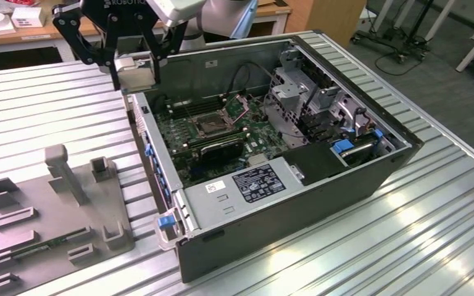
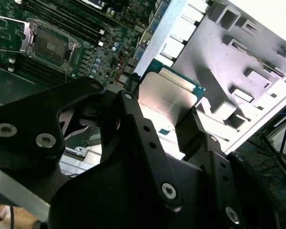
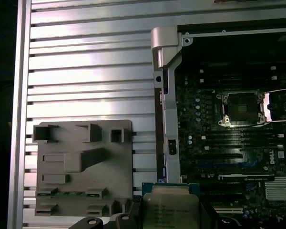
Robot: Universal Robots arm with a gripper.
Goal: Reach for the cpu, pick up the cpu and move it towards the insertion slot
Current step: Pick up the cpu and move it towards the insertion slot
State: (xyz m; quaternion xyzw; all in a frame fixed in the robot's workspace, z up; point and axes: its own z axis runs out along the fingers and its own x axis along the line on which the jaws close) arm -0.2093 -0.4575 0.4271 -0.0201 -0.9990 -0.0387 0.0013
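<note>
1. While you read the exterior view from its left, you meet the grey fixture first, lying on the slatted table well below and apart from the fingers; a green strip sits in one of its grooves.
2. Next comes the gripper, hanging above the case's far corner, with the cpu between its fingers.
3. You can confirm the grasp in the second wrist view: the black fingers are closed on opposite edges of the cpu, its pale metal face and green rim showing between them. In the first wrist view the cpu sits at the fingers' tips, level over the edge of the case wall.
4. Further along, the slot lies inside the case, below and ahead of the fingers, with its silver frame open and dark centre bare. Both wrist views show the slot unoccupied and apart from the chip.
5. So I judge the reach and pick-up done: the chip is off the fixture and carried in the air.
6. What is left is the rest of the travel; the chip is at the case's edge, not yet over the slot.
</note>
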